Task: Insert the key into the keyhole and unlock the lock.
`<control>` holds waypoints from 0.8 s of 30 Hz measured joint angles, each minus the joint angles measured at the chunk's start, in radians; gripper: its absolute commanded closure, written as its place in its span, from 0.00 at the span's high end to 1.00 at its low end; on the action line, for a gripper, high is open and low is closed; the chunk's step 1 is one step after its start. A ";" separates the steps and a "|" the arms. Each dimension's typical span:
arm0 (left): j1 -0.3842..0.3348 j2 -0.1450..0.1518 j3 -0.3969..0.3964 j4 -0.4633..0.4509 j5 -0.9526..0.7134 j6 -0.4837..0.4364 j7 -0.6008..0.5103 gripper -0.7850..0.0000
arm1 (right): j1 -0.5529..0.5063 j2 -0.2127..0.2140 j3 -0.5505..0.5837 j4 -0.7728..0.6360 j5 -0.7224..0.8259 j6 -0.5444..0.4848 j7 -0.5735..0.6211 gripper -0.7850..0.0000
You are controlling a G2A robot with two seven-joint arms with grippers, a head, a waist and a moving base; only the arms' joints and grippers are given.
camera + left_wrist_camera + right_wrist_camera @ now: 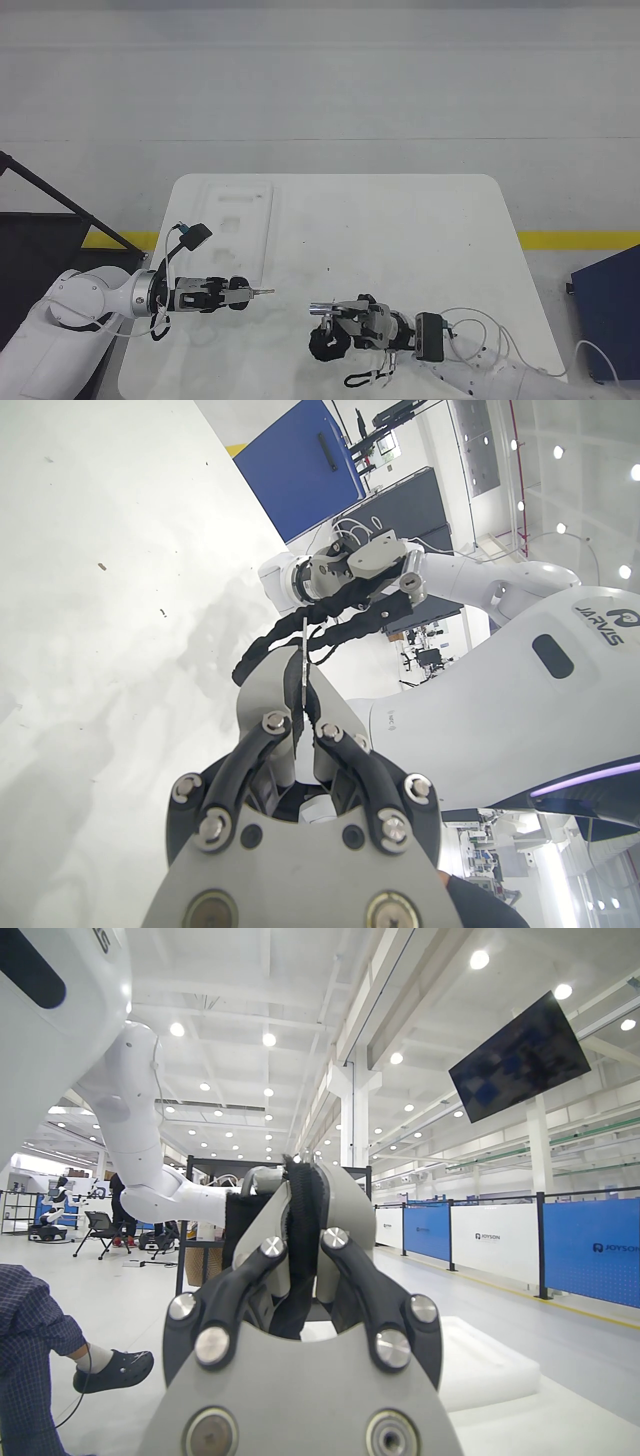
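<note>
Left tool [303, 685] pinching key [304, 639], right tool [338, 312] gripping lock [413, 577]

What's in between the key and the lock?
Nothing but bare table. The top view shows an open gap between the key and the lock; they don't touch.

White glossy rounded arm shells [85, 298], left gripper [301, 670] and right gripper [300, 1180] of matte grey metal, black linkage bars [240, 760] pinned by round steel screws [272, 721], black ribbed finger pads [291, 687], black braided cable sleeving [350, 630], thin white wires [345, 531], torso [475, 725] with dark oval inset and purple light strip
</note>
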 measured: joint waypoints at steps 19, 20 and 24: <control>0.018 -0.016 0.060 -0.062 -0.076 -0.091 0.090 0.00 | -0.003 0.003 0.000 -0.002 0.012 -0.003 0.003 0.00; 0.018 -0.017 0.069 -0.071 -0.082 -0.103 0.102 0.00 | -0.003 0.003 0.000 -0.002 0.012 -0.003 0.003 0.00; 0.016 -0.011 0.126 -0.130 -0.071 -0.126 0.125 0.00 | -0.003 0.003 0.000 -0.002 0.012 -0.003 0.003 0.00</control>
